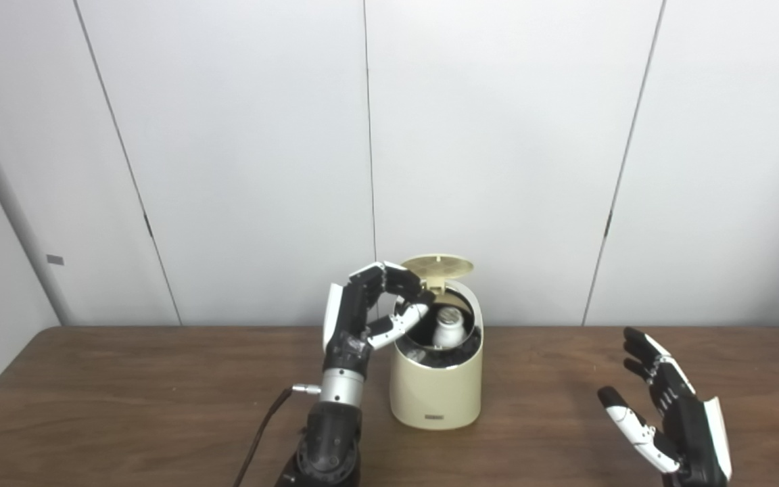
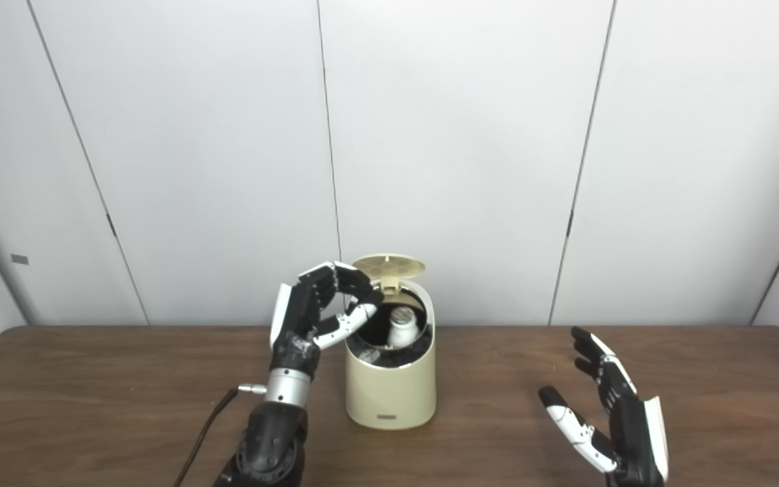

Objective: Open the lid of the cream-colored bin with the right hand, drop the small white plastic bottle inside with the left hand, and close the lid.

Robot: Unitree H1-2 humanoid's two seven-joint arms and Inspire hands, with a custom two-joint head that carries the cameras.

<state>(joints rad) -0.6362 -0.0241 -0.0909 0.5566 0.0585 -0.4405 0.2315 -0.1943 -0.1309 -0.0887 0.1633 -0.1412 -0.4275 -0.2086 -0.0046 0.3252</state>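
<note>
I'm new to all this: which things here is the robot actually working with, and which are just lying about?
In the job:
cream-colored bin
its raised lid
small white plastic bottle, inside the bin
left hand, at the bin's mouth
right hand, open, apart

Just there:
wooden table
black cable

left hand (image 1: 362, 308) curled, right hand (image 1: 667, 412) spread

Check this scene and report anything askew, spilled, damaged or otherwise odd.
Nothing looks damaged or spilled. The small white plastic bottle stands upright inside the cream-colored bin, whose round lid is up. The left hand curls at the bin's rim, holding nothing; the right hand is open over the brown wooden table.
</note>
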